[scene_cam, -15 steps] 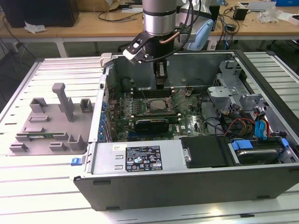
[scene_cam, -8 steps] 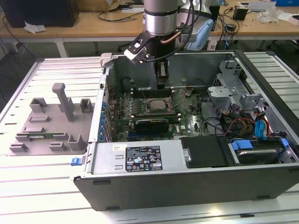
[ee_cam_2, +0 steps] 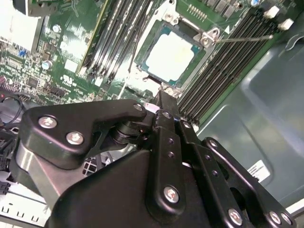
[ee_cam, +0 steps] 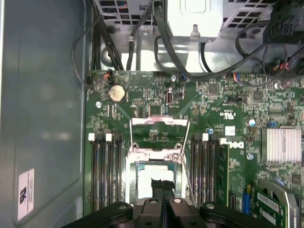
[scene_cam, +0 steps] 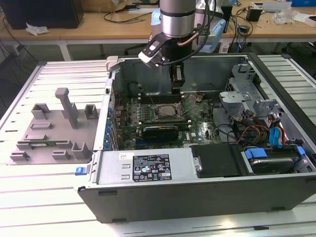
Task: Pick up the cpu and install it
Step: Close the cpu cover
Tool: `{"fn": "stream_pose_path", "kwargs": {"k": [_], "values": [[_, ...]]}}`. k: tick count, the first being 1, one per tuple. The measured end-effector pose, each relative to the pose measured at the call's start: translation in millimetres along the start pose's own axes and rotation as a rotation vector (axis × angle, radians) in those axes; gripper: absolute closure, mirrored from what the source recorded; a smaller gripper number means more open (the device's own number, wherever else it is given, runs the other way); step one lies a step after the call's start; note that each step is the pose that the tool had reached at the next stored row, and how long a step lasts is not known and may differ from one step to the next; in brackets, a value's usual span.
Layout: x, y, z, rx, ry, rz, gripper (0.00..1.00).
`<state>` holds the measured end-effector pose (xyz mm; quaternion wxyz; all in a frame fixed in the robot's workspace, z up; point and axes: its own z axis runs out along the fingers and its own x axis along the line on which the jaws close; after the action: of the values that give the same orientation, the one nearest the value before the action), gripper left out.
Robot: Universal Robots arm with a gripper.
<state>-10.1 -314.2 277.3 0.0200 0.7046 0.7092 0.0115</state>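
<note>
Vertically, the arm (scene_cam: 176, 17) poises its closed gripper (ee_cam: 162, 183) above the cpu (ee_cam: 148, 173).

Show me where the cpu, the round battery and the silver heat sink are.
cpu (ee_cam_2: 174, 56): second wrist view, middle of its shiny top.
round battery (ee_cam: 117, 93): first wrist view, centre of its round face.
silver heat sink (ee_cam: 281, 144): first wrist view, middle of its fins.

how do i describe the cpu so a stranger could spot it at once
Look inside the open computer case at the green motherboard. Between its two banks of long dark memory slots the cpu lies in the socket: the one small flat square with a pale shiny top.
</note>
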Motion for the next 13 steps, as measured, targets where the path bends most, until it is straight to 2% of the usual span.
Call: {"fn": "stream_pose_path", "kwargs": {"k": [4,13], "values": [[-0.1,12.0,0.5,0.0000,0.0000,0.000,0.89],[-0.2,31.7,1.5,0.0000,0.0001,0.000,0.89]]}}
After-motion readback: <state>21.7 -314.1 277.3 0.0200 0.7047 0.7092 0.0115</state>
